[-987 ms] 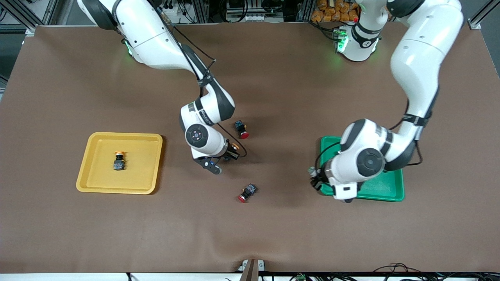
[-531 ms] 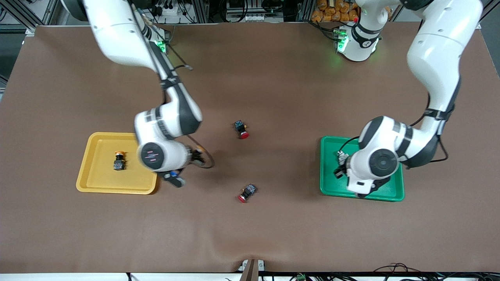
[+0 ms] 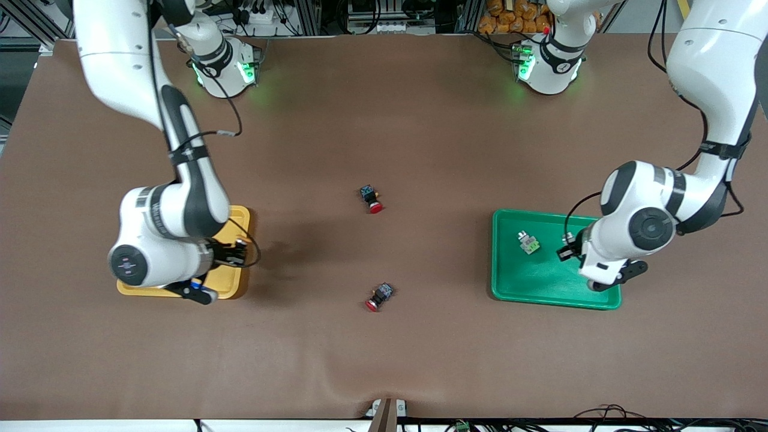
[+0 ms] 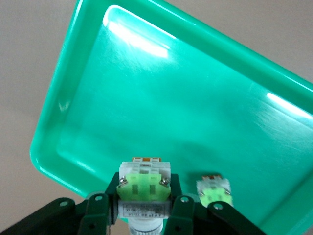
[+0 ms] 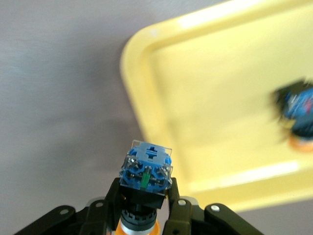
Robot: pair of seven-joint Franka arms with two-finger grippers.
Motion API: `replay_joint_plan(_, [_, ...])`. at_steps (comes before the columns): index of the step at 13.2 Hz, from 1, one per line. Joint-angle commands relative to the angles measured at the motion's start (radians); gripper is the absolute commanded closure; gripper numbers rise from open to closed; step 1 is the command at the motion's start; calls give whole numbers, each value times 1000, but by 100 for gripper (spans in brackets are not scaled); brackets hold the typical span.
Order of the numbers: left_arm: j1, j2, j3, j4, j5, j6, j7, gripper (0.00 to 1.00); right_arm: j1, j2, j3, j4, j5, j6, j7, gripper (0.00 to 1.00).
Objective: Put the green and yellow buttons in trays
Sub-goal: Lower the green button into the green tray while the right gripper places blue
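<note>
While both arms hang over their trays, I see the left gripper [image 4: 144, 215] above the shallow green plastic tray [image 3: 507, 291] at the left arm's end of the brown table [image 3: 420, 108], its fingers closed on a pale grey-white switch block with a green end [image 4: 144, 187]. A second pale green-ended switch [image 3: 528, 242] lies loose on that tray's floor, beside the held one. The right gripper [image 5: 144, 215] is over the corner of the shallow yellow plastic tray [image 3: 240, 216] at the right arm's end, fingers clamped on a black-bodied switch with a blue terminal block and orange cap [image 5: 145, 171]. In the right wrist view another orange-capped black switch [image 5: 298, 117] lies inside the yellow tray. Two red-capped black switches rest on the bare table between the trays, one [image 3: 372, 198] farther from the front camera, one [image 3: 379, 296] nearer
</note>
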Motion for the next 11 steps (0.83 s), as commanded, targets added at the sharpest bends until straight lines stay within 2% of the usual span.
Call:
replay_joint_plan(1, [53, -48, -11, -101, 20, 108, 70, 88, -75, -47, 18, -129, -7, 101, -196, 100])
replay_joint_plan(2, [67, -49, -11, -98, 20, 108, 107, 67, -79, -47, 18, -169, -7, 152, -247, 100])
replay_joint_plan(4, [72, -64, -11, -95, 20, 108, 130, 0, -92, -50, 18, -223, -7, 224, -313, 100])
replay_joint_plan(6, [76, -103, -12, -97, 19, 99, 135, 0, -121, -41, 20, -225, -4, 226, -347, 100])
replay_joint_plan(7, [76, -137, -15, -94, 8, 67, 135, 0, -122, -41, 20, -222, -4, 224, -348, 88])
replay_joint_plan(8, [76, -169, -20, -86, 6, 19, 136, 0, -120, -41, 20, -219, -2, 223, -348, 28])
replay_joint_plan(9, [75, -212, -32, -72, 3, -20, 136, 0, -122, -41, 20, -216, -4, 221, -348, 0])
replay_joint_plan(11, [75, -278, -58, -19, 2, -112, 148, 0, -122, -48, 20, -202, -2, 215, -345, 0])
